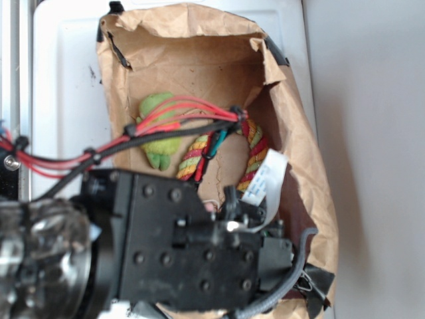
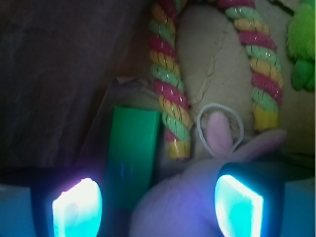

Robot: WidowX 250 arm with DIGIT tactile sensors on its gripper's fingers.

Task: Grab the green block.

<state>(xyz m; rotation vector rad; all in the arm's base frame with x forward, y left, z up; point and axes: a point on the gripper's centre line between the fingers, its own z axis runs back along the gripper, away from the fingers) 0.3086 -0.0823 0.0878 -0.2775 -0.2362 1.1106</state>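
gripper (image 2: 158,205) spread wide with nothing in it, green block (image 2: 132,153) just inside the left finger (image 2: 76,207), pink bunny (image 2: 197,197) filling the gap, striped rope (image 2: 170,94) beside the block

green block (image 2: 132,158) behind arm, exterior view

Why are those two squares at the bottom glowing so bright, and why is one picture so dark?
In the wrist view the claw fingertips catch light and glare cyan-white, while the bag's inside stays dim, leaving the green block shadowed. In the exterior view daylight is bright, but the close arm looks blurry.
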